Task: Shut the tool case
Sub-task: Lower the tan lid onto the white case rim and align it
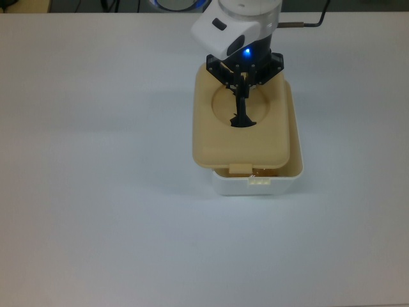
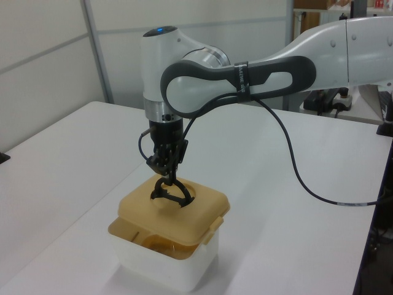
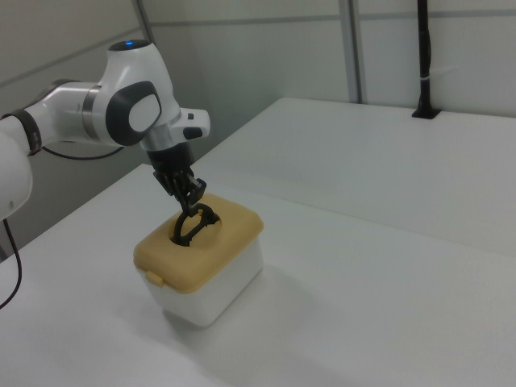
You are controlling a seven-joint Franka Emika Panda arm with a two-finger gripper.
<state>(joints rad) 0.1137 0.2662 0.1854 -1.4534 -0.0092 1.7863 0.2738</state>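
So the beige plastic lid (image 1: 246, 131) hangs off-centre, overhanging the top view's left edge of the white rectangular plastic box (image 1: 271, 182), leaving the right rim uncovered. The gripper (image 1: 242, 94) is pinched on the lid's black handle (image 1: 241, 119), so it needs nudging right.

arm bent downward, gripper (image 1: 241, 89) pointing down, clamped
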